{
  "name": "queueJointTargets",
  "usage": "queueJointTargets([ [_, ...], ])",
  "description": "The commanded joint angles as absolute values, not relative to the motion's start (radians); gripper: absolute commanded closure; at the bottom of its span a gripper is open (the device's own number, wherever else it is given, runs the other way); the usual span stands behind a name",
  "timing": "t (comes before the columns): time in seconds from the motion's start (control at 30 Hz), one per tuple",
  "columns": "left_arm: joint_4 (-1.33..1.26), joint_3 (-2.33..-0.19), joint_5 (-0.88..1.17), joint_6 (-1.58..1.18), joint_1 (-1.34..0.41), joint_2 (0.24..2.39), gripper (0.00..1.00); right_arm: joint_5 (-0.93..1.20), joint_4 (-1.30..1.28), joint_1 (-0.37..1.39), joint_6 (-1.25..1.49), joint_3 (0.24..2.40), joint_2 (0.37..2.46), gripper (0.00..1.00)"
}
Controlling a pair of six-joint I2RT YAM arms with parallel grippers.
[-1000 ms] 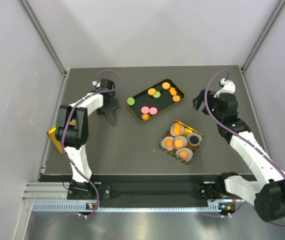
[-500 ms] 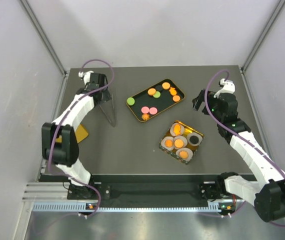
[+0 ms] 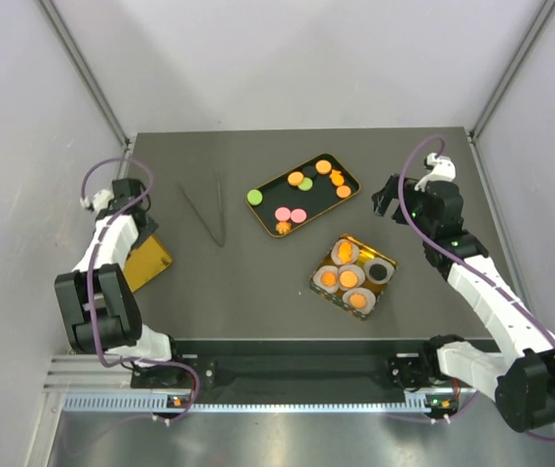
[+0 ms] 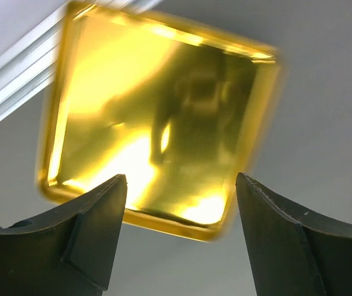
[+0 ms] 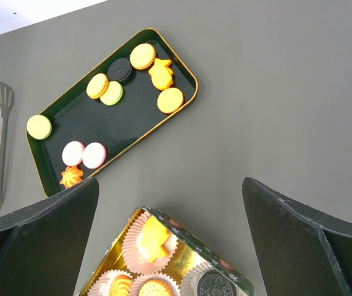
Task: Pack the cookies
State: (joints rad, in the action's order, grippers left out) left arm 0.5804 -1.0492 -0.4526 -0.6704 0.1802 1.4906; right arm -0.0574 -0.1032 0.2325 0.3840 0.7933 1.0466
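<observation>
Gold fills the left wrist view: a shiny gold square lid (image 4: pixel 163 123) lies under the left gripper (image 4: pixel 179 185), whose jaws are spread wide with nothing between them; whether the fingertips touch the lid cannot be told. The right gripper (image 5: pixel 170 185) is also released, jaws fully apart and empty, hanging above the table (image 3: pixel 258 292) to the right of the two containers. The black tray (image 5: pixel 133 117) with a gold rim sits at the far middle of the table and holds most of the loose cookies (image 5: pixel 142 55): orange rounds, a star-shaped orange one, a dark one, a green one beside them, a pink pair (image 5: pixel 83 154) near its left end, and a yellow-green one (image 5: pixel 39 126) at the left rim. Nearer and to the right, the gold box (image 3: pixel 316 282) holds white paper cups (image 5: pixel 154 240), most with an orange cookie inside and one with a dark cookie (image 3: pixel 378 271). Metal tongs (image 3: pixel 209 209) lie flat on the table left of the tray, apart from both grippers. The left arm is folded back along the table's left edge, its wrist over the lid at the left side. The right arm reaches from its near-right base to the far right, wrist tilted down toward the tray and box.
</observation>
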Motion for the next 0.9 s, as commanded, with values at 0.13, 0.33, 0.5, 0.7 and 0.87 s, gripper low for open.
queueJointTargets([
  [0.13,0.581,-0.916,-0.371,-0.700,0.383,1.420,0.27,-0.031,-0.081,0.219,0.370,0.831,1.034,0.00],
  [0.33,0.591,-0.891,-0.388,-0.670,0.455,1.397,0.27,-0.029,-0.080,0.218,0.371,0.830,1.035,0.00],
  [0.5,0.586,-0.871,-0.356,-0.653,0.541,1.393,0.27,-0.028,-0.080,0.219,0.374,0.831,1.045,0.00],
  [0.7,0.558,-0.856,-0.316,-0.657,0.601,1.413,0.30,-0.026,-0.081,0.219,0.376,0.828,1.046,0.00],
  [0.87,0.528,-0.856,-0.295,-0.666,0.620,1.451,0.36,-0.026,-0.078,0.219,0.376,0.827,1.042,0.00],
])
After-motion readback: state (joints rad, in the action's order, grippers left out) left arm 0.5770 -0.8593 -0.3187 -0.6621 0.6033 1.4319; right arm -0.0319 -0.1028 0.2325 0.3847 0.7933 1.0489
